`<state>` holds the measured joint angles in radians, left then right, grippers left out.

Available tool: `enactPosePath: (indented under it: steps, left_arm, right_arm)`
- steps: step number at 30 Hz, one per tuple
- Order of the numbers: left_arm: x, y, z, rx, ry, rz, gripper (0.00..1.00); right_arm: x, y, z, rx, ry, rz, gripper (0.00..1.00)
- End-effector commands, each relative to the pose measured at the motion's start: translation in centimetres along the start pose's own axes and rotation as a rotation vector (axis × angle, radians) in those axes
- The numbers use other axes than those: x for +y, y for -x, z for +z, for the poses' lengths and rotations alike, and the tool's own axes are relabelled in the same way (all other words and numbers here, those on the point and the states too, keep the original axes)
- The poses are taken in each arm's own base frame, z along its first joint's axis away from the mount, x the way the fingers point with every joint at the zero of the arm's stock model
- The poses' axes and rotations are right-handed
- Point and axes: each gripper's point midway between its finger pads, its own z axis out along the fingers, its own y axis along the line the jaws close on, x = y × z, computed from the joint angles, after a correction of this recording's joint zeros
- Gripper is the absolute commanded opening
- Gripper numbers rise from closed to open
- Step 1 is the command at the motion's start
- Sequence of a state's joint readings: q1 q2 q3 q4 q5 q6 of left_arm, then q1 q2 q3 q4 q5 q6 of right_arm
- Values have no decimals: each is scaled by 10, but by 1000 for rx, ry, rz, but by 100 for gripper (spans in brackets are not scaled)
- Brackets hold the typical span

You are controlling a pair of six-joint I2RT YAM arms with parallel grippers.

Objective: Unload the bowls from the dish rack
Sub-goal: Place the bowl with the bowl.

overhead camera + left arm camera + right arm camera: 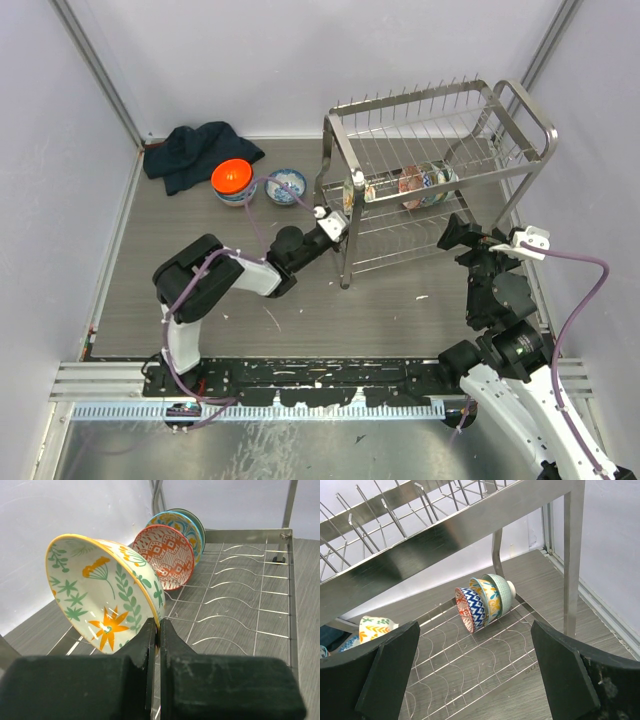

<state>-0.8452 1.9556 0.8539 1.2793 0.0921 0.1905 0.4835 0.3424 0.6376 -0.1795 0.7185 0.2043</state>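
The left gripper (pixel 157 628) has its jaws pressed together on the rim of the floral bowl (pixel 102 597), pinching the lowest part of that rim between the two black fingers. The floral bowl is held on its side above the left end of the lower shelf (pixel 240 611) of the dish rack (pixel 412 99). Its opening is turned toward the left wrist camera and its axis lies close to horizontal, roughly along the length of the rack. Further along the same shelf, well apart from the floral bowl, three nested bowls (pixel 485 602) also lie on their sides: a red-patterned one in front, a blue-and-yellow one behind it, and a pale green one last. Their openings face the left end of the rack and their feet point toward the right end. The long axis of the rack runs left to right across the table (pixel 330 310). The right gripper (pixel 480 680) hangs just outside the near side of the rack with its fingers spread wide, holding nothing. An orange bowl (pixel 232 177) and a blue-patterned bowl (pixel 285 187) sit upright on the table left of the rack, beside a dark cloth (pixel 195 150).
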Motion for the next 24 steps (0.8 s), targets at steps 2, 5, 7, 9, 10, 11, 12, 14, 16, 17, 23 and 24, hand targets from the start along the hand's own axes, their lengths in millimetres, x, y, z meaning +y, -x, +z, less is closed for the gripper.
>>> enactPosePath:
  steps: [2, 5, 7, 9, 10, 11, 12, 14, 16, 17, 23, 24]
  left_arm:
    - [12, 59, -13, -152, 42, 44, 0]
    - [12, 57, -20, -134, 43, 45, 0]
    - [13, 55, -23, -124, 51, 46, 0]
    - [15, 54, -27, -114, 62, 46, 0]
    - [16, 53, -28, -110, 67, 47, 0]
    - [17, 53, -29, -107, 73, 47, 0]
    - [17, 52, -31, -103, 76, 46, 0]
    - [19, 52, -35, -92, 86, 47, 0]
    - [20, 51, -39, -76, 91, 52, 0]
    - [21, 51, -42, -70, 95, 53, 0]
    - [23, 53, -61, -23, 106, 51, 0]
    - [23, 53, -65, -15, 107, 51, 0]
  right_arm:
    - [10, 23, 1, -57, 34, 47, 100]
    - [12, 22, 1, -52, 39, 44, 100]
    - [12, 22, 1, -52, 41, 47, 100]
    - [12, 23, 1, -54, 43, 48, 100]
    - [11, 23, 0, -54, 42, 49, 100]
    - [12, 23, 0, -54, 43, 49, 100]
    - [11, 24, 0, -55, 43, 50, 100]
    - [11, 23, 0, -55, 43, 49, 100]
    - [11, 24, 0, -55, 43, 50, 100]
    - [12, 23, 0, -54, 44, 50, 100]
    - [12, 23, 0, -54, 46, 53, 100]
    - [12, 23, 0, -53, 47, 53, 100]
